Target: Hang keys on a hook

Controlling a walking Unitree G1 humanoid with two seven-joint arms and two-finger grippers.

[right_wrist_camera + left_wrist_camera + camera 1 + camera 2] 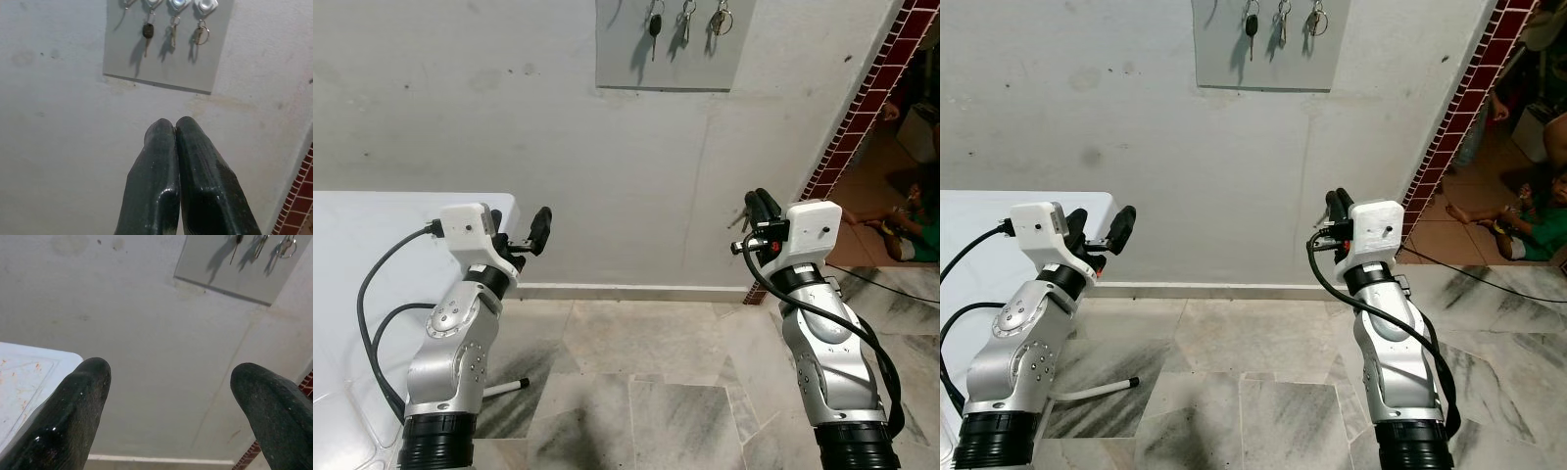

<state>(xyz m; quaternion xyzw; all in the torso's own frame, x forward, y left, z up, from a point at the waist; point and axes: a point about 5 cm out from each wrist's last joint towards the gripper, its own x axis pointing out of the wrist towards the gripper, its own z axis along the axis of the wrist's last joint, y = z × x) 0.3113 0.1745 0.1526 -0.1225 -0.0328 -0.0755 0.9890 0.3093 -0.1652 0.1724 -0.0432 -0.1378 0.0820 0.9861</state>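
Grey hook board [168, 46] already carries three keys [172, 33] with its leftmost hook [126, 4] free; our right hand [175, 128] is pinched shut, left hand [168, 387] wide open and empty, so we aim there.

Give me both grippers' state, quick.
Left gripper: open, holding nothing.
Right gripper: shut, fingers pressed together, a key held between them.
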